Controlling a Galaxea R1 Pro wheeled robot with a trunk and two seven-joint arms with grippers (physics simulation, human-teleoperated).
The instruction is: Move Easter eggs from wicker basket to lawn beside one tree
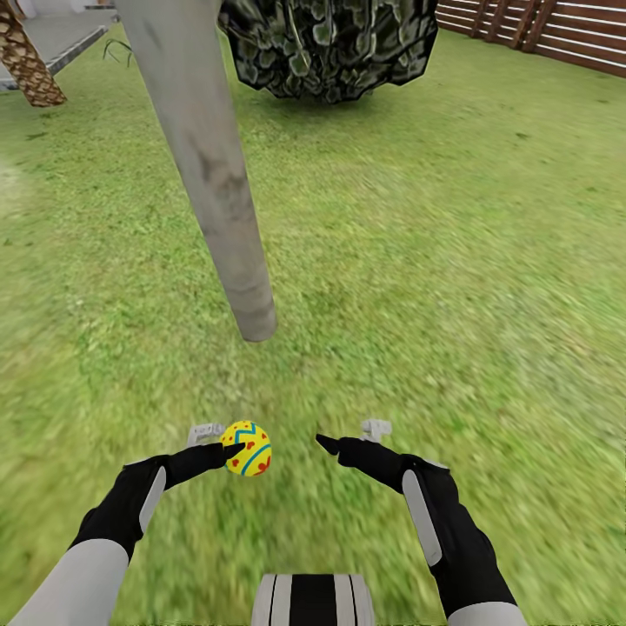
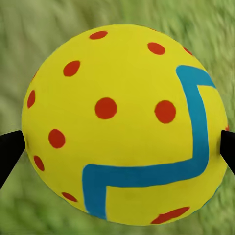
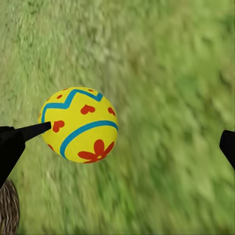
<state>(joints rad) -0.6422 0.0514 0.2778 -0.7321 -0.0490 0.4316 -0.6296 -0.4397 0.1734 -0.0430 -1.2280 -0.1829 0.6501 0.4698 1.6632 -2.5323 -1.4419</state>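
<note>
My left gripper (image 1: 228,444) is shut on a yellow Easter egg (image 1: 247,448) with red dots and a blue zigzag, holding it over the lawn (image 1: 452,261). Close up, the egg (image 2: 122,122) sits between two black fingertips (image 2: 10,152). The tree's pale grey trunk (image 1: 217,174) meets the grass a short way beyond the egg. My right gripper (image 1: 348,437) is open beside the egg, with nothing in it. From the right wrist the same egg (image 3: 78,125) shows over grass, and the right gripper (image 3: 125,142) has its fingers wide apart. A brown woven patch (image 3: 7,210) at that picture's edge may be the wicker basket.
A dark shrub with pale green leaves (image 1: 330,43) stands behind the tree. A scaly brown palm trunk (image 1: 26,69) and a paved strip (image 1: 69,35) lie at far left. A brown slatted fence (image 1: 539,26) runs along the far right. Open grass spreads right of the trunk.
</note>
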